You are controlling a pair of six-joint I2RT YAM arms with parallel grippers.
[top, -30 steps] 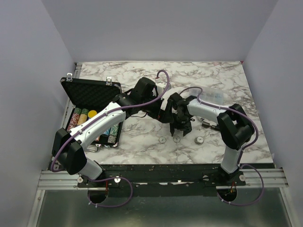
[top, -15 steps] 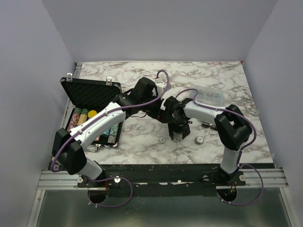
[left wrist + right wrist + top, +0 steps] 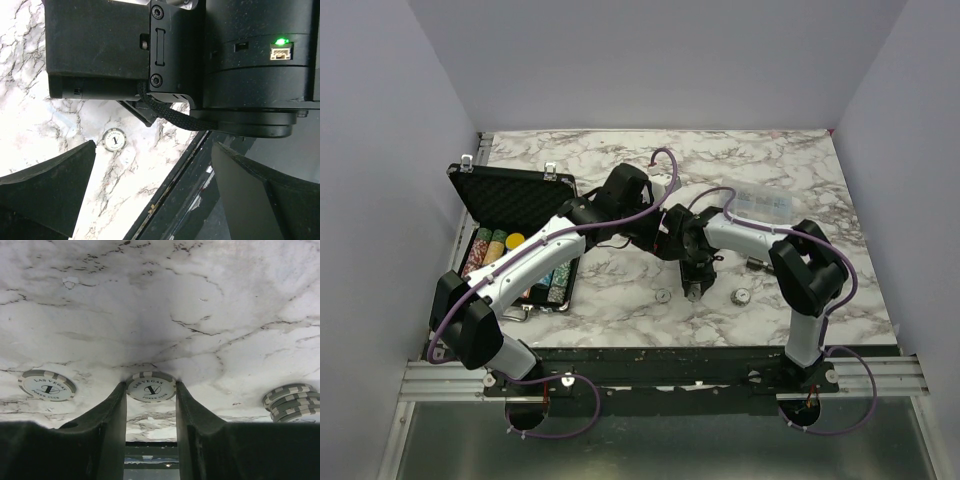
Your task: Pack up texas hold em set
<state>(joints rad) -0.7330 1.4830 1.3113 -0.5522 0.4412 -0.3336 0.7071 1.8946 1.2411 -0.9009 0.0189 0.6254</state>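
Observation:
The black case (image 3: 515,198) lies open at the left, with rows of coloured chips (image 3: 492,248) in its base, partly hidden by my left arm. My right gripper (image 3: 693,290) points down at the marble; in the right wrist view its fingertips (image 3: 118,396) press both edges of a white Las Vegas chip (image 3: 150,386) lying flat, so the gripper (image 3: 150,390) is shut on it. Another white chip (image 3: 47,385) lies to its left and a short stack (image 3: 290,396) to its right. My left gripper (image 3: 155,200) hangs open and empty above the table, over one white chip (image 3: 114,140).
A clear plastic compartment box (image 3: 762,205) sits at the back right, with a small dark item (image 3: 760,264) in front of it. The two wrists crowd together mid-table. The table's black front edge (image 3: 190,170) runs just below the loose chips.
My right gripper has barely moved, and its fingers have narrowed onto the middle white chip. The left arm has stayed still.

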